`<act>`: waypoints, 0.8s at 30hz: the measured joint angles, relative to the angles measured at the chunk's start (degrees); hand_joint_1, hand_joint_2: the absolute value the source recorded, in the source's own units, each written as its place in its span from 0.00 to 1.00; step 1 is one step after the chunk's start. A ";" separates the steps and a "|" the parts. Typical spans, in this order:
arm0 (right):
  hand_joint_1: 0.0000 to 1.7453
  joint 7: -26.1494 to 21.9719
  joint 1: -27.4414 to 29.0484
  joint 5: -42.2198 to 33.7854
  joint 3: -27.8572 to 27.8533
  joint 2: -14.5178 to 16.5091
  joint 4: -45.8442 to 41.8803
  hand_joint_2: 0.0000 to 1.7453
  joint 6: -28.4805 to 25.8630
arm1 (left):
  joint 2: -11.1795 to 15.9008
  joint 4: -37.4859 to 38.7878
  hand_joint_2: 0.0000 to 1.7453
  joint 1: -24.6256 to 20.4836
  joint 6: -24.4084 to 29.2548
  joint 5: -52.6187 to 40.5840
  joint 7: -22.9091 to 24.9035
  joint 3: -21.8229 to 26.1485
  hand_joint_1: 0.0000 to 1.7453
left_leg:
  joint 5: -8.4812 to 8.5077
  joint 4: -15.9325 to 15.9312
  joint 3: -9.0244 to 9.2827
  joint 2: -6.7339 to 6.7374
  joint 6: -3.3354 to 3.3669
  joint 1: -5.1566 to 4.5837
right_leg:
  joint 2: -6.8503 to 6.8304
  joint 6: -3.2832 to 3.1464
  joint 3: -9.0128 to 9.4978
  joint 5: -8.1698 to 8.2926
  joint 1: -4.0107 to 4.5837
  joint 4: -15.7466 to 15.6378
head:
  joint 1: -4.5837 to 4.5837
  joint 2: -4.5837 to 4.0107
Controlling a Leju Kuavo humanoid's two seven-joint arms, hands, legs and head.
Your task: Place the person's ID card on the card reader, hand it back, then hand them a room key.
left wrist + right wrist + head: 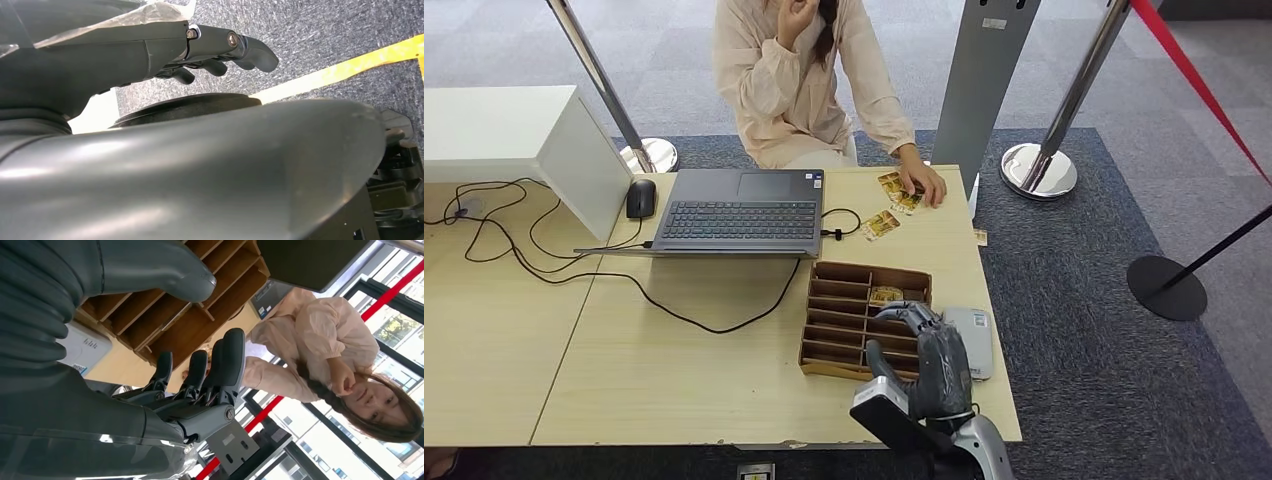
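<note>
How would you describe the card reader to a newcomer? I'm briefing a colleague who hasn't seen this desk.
Start at the wooden desk with the open laptop. Nearer the robot sits a brown divided organizer tray. The card reader is the flat, pale grey rectangular device lying right beside that tray, at the desk's right edge, beside the robot's right hand.

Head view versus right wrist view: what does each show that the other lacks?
Head view alone: the laptop's keyboard, mouse, cards under the person's hand. Right wrist view alone: the person's face and windows behind. Both: right hand empty over the wooden organizer, the card reader beside it.
</note>
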 joint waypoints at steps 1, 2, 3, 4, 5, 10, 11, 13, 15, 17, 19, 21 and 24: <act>0.51 0.00 -0.01 -0.12 0.25 0.05 0.26 1.00 0.10 | 0.00 0.00 0.00 0.00 0.00 0.00 0.04 -0.01 0.00 | 0.00 0.00 0.00 0.00 0.00 0.00 | 0.00 0.00 0.00 0.00 0.00 0.00 | -0.01 0.00; 0.50 0.01 -0.02 -0.24 0.50 0.08 0.53 1.00 0.21 | 0.00 0.00 0.00 0.00 0.00 0.00 0.08 0.00 0.00 | 0.00 0.00 0.00 0.00 0.00 0.00 | 0.00 0.00 0.00 0.00 0.00 0.00 | -0.01 0.00; 0.50 0.01 -0.02 -0.35 0.74 0.10 0.79 1.00 0.34 | 0.00 0.01 0.00 0.00 0.01 0.01 0.13 0.00 0.00 | 0.00 0.00 0.00 0.00 0.00 0.00 | 0.00 0.00 0.00 0.00 0.00 0.00 | -0.01 0.00; 0.50 0.01 -0.04 -0.45 0.95 0.13 1.03 1.00 0.45 | 0.00 0.01 0.00 0.00 0.01 0.02 0.16 0.00 0.00 | 0.00 0.00 0.00 0.00 0.00 0.00 | 0.00 0.00 0.00 0.00 0.00 0.00 | -0.01 0.00; 0.49 0.01 -0.08 -0.52 1.16 0.15 1.29 1.00 0.55 | 0.00 0.01 0.00 0.00 0.02 0.03 0.19 0.01 0.00 | 0.00 0.00 0.00 0.00 0.00 0.00 | 0.00 0.00 0.00 0.00 0.00 0.00 | 0.00 0.00; 0.50 0.00 -0.32 -0.59 2.30 0.36 2.27 1.00 1.02 | 0.00 -0.02 0.00 0.00 0.07 0.07 0.27 0.03 0.00 | 0.00 0.00 0.00 0.00 0.00 0.00 | 0.00 0.00 0.00 0.00 0.00 0.00 | 0.00 0.00; 0.51 0.00 -0.37 -0.62 2.47 0.40 2.46 1.00 1.09 | 0.00 -0.02 0.00 0.00 0.07 0.07 0.28 0.04 0.00 | 0.00 0.00 0.00 0.00 0.00 0.00 | 0.00 0.00 0.00 0.00 0.00 0.00 | 0.00 0.00; 0.51 0.00 -0.56 -0.69 2.94 0.44 2.89 1.00 1.25 | 0.01 -0.02 0.00 -0.01 0.07 0.07 0.28 0.09 0.00 | 0.00 0.00 0.00 0.00 0.00 0.00 | 0.00 0.00 0.00 0.00 0.00 0.00 | 0.00 0.00; 0.51 0.00 -0.72 -0.72 3.45 0.49 3.30 1.00 1.43 | 0.02 -0.02 0.00 0.00 0.07 0.07 0.28 0.18 0.00 | 0.00 0.00 0.00 0.00 0.00 0.00 | 0.00 0.00 0.00 0.00 0.00 0.00 | 0.00 0.00; 0.51 0.00 -0.77 -0.72 3.75 0.55 3.68 1.00 1.61 | 0.02 -0.02 0.00 -0.01 0.09 0.07 0.28 0.31 0.00 | 0.00 0.00 0.00 0.00 0.00 0.00 | 0.00 0.00 0.00 0.00 0.00 0.00 | -0.01 0.00; 0.50 0.00 -0.87 -0.70 3.99 0.56 4.01 1.00 1.72 | 0.02 -0.02 0.00 -0.01 0.18 0.07 0.28 0.39 0.00 | 0.00 0.00 0.00 0.00 0.00 0.00 | 0.00 0.00 0.00 0.00 0.00 0.00 | 0.00 0.00; 0.50 0.00 -1.04 -0.53 4.33 0.57 4.33 1.00 1.72 | 0.02 -0.02 0.00 -0.01 0.30 0.07 0.27 0.45 0.00 | 0.00 0.00 0.00 0.00 0.00 0.00 | 0.00 0.00 0.00 0.00 0.00 0.00 | 0.00 0.00; 0.48 0.29 -1.28 0.33 4.78 0.59 4.76 1.00 1.54 | 0.02 -0.02 0.00 -0.01 0.38 0.08 0.26 0.55 0.00 | 0.00 0.00 0.00 0.00 0.00 0.00 | 0.00 0.00 0.00 0.00 0.00 0.00 | 0.00 0.00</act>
